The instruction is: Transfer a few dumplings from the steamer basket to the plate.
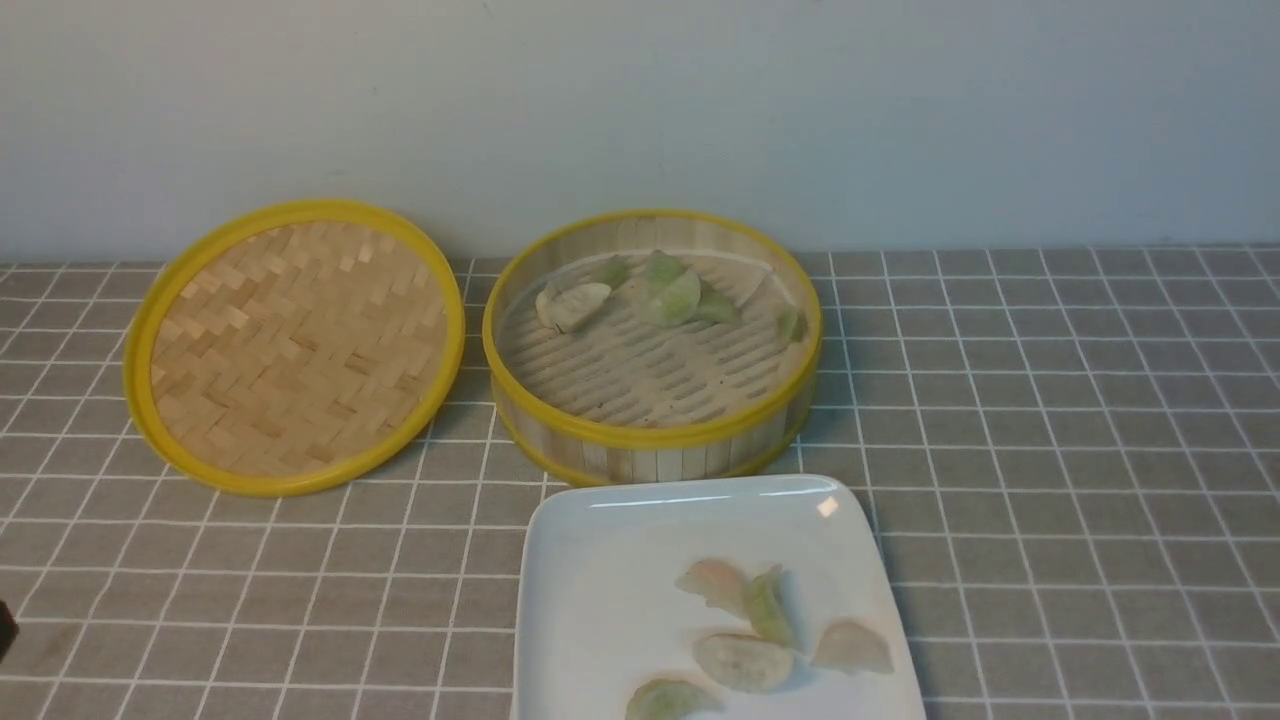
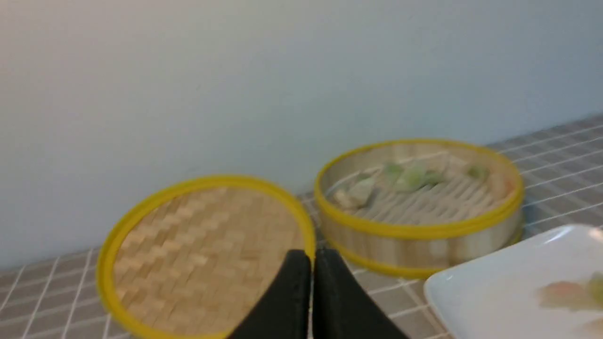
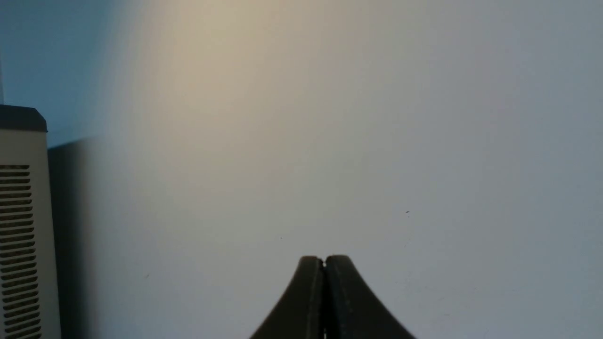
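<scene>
The steamer basket (image 1: 652,432) stands at the back middle of the table and holds several dumplings (image 1: 672,298) along its far side. The white plate (image 1: 600,560) lies in front of it with several dumplings (image 1: 745,660) on its near part. The basket (image 2: 419,230) and a corner of the plate (image 2: 494,292) also show in the left wrist view. My left gripper (image 2: 312,255) is shut and empty, held back left of the plate, with the lid behind it. My right gripper (image 3: 324,260) is shut and empty and faces a bare wall. Only the tip of my left gripper shows at the left edge of the front view.
The flat woven bamboo lid (image 1: 295,345) lies left of the basket, also seen in the left wrist view (image 2: 202,254). A grey checked cloth (image 1: 1050,450) covers the table. A pale wall stands close behind. A vented beige box (image 3: 21,226) shows in the right wrist view.
</scene>
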`<control>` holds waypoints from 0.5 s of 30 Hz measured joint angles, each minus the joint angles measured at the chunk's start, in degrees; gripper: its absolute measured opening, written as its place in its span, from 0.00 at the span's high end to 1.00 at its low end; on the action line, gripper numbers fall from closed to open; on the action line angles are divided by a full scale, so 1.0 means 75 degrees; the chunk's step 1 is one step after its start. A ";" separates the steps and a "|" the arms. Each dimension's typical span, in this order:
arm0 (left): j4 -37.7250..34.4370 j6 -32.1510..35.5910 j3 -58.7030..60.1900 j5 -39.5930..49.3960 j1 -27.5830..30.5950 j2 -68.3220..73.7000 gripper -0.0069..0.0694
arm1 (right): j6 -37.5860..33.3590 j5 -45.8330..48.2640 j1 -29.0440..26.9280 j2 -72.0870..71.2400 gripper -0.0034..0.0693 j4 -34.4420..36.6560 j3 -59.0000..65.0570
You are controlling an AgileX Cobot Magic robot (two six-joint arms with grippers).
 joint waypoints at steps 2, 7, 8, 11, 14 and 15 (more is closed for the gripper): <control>-0.0087 0.0000 0.0493 -0.0091 0.0637 0.0000 0.92 | 0.0000 0.0000 0.0000 0.0000 0.97 0.0000 0.0000; -0.0453 0.0000 0.1661 -0.0455 0.1711 0.0006 0.92 | 0.0000 0.0000 0.0000 0.0000 0.97 0.0000 0.0000; -0.0463 0.0000 0.1716 -0.0456 0.1735 0.0006 0.92 | 0.0000 0.0000 0.0000 0.0000 0.97 0.0000 0.0000; -0.0497 0.0000 0.1868 -0.0464 0.1890 0.0006 0.92 | 0.0007 0.0000 0.0000 0.0000 0.97 0.0000 0.0000; -0.0499 0.0000 0.1868 -0.0238 0.1890 0.0006 0.92 | 0.0051 0.0000 0.0000 0.0000 0.97 -0.0015 0.0000; -0.0506 0.0000 0.1868 -0.0134 0.1890 0.0006 0.92 | 0.0051 0.0000 0.0000 0.0000 0.97 -0.0015 0.0000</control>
